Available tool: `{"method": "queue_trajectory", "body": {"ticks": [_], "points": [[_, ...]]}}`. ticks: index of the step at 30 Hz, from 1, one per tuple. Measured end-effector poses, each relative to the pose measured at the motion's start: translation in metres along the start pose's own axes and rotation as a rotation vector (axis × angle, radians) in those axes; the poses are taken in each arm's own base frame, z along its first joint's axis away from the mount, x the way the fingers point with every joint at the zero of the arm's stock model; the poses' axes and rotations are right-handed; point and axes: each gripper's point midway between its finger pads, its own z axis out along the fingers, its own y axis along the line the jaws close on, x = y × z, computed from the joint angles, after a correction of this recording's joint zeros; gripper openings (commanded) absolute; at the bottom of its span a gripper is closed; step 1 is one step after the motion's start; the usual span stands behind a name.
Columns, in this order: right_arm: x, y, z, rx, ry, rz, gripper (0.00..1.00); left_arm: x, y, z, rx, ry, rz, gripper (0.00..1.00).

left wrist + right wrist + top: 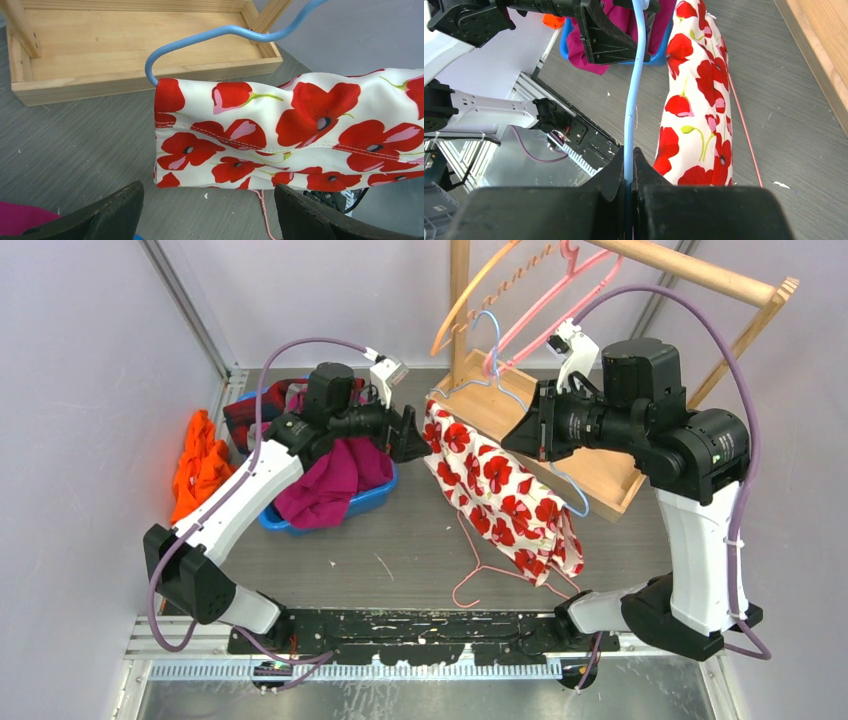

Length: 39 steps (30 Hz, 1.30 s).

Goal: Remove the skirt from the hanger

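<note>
Blue hanger [220,30] partly under skirt [300,135]

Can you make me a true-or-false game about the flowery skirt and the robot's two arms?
1. The right end effector is shut on the blue hanger. True.
2. The left end effector is squeezing the skirt. False: it is open and only faces the skirt's end.
3. The skirt is white with red flowers. True.
4. The skirt lies in the blue basket. False: it hangs on the blue hanger; the basket holds other clothes.
5. A pink hanger lies on the table. True.
</note>
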Motion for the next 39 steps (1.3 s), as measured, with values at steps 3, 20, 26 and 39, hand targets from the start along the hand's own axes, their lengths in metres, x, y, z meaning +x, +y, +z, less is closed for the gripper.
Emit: {"method": "queue_trajectory", "body": {"ticks": [3,20,26,39], "points": [[-0.002,0.003,-0.002,-0.009,-0.006,-0.004,0.01,-0.002,0.002,0.0,-0.002,-0.008,0.006,1.0],[-0.004,0.008,0.006,-0.035,0.012,-0.01,0.01,0.012,0.014,0.041,0.075,-0.004,-0.094,0.0],[-0.004,0.002,0.011,-0.008,0.007,-0.009,0.01,0.008,0.005,0.035,0.12,0.018,-0.105,0.0],[-0.026,-0.093,0.062,0.416,-0.115,-0.067,0.01,-0.059,0.008,-0.078,-0.162,-0.09,0.042,0.0]]}}
